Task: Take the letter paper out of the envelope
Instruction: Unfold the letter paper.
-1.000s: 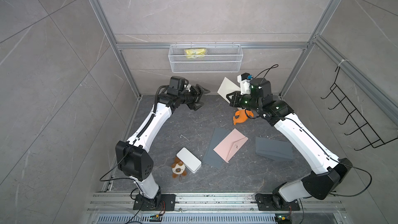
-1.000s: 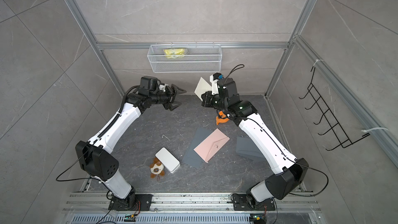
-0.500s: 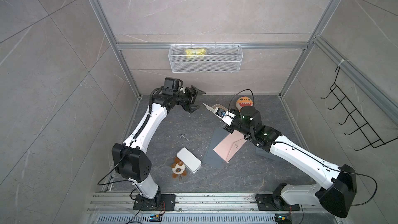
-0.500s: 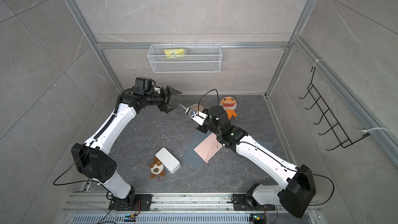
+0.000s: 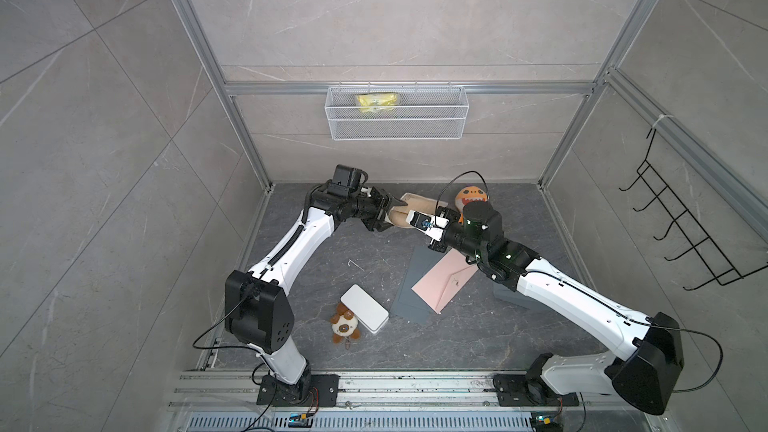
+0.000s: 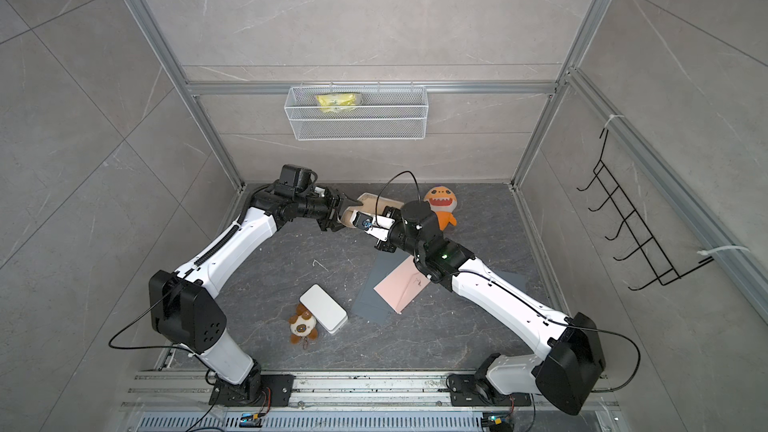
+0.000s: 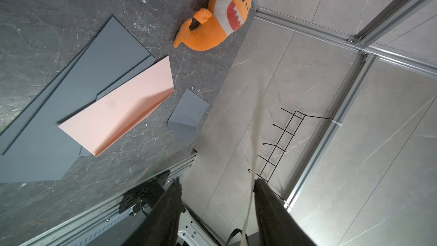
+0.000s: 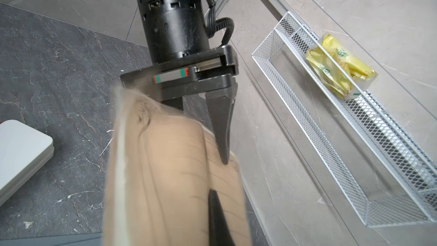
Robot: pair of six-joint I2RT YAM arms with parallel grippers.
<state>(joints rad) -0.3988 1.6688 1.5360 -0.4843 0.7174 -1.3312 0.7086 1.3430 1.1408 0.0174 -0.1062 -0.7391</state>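
I'm looking into a grey-tiled booth over a dark stone floor (image 5: 374, 251). The widest bare stretch lies beneath the left arm, on the base side of the left gripper (image 7: 217, 183), while the back wall stands close behind both grippers. One wire basket (image 5: 397, 126) hangs on that wall above them, with one yellow packet (image 5: 376, 102) in it.

Two arms are in shot. Grey sheets (image 5: 422, 261) lie overlapped on the floor below the right gripper (image 8: 214, 199), too stacked for me to count. One pink envelope (image 5: 446, 284) lies flat on top of them, and one folded grey card (image 7: 186, 114) sits near it.

No letter paper is seen out yet, and a tan envelope is up in the air. The right gripper is clamped on it. Its free edge runs between the left jaws, which stand partly apart, with the envelope close beside one finger.

There are two plush toys: an orange shark (image 5: 471, 197) just beyond the right gripper, and a small bear (image 5: 344, 326) touching the one white box (image 5: 365, 313).

A second ago the right gripper held the tan envelope high by the wall, well apart from the left gripper, whose jaws were wider. The pink envelope hasn't shifted.
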